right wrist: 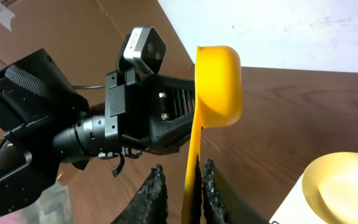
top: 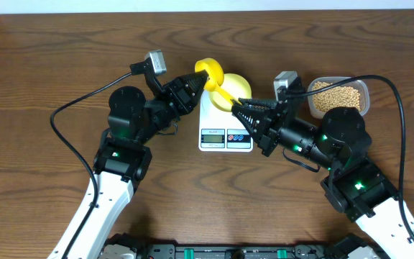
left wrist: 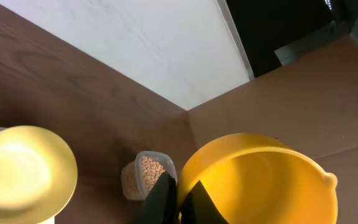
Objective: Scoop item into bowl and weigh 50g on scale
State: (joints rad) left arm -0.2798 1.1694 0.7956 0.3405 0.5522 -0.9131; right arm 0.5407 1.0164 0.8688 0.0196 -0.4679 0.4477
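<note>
The bright yellow scoop (top: 209, 70) hangs in the air over the white scale (top: 226, 137). My left gripper (top: 192, 83) is shut on the rim of the scoop's cup (left wrist: 260, 180), pinching it between the jaws (left wrist: 179, 200). My right gripper (top: 239, 108) is open around the scoop's handle (right wrist: 194, 155); one finger lies against it and the other stands apart (right wrist: 183, 167). The scoop's cup looks empty. The pale-yellow bowl (top: 241, 87) stands empty on the scale and also shows in both wrist views (left wrist: 23, 174) (right wrist: 344, 186). The beans (top: 336, 96) fill a clear tub at the right.
The clear plastic tub (top: 364, 92) stands right of the scale, close behind my right arm; it also shows in the left wrist view (left wrist: 129, 180). Both arms meet over the scale. Brown cardboard and a white wall lie beyond the table's far edge.
</note>
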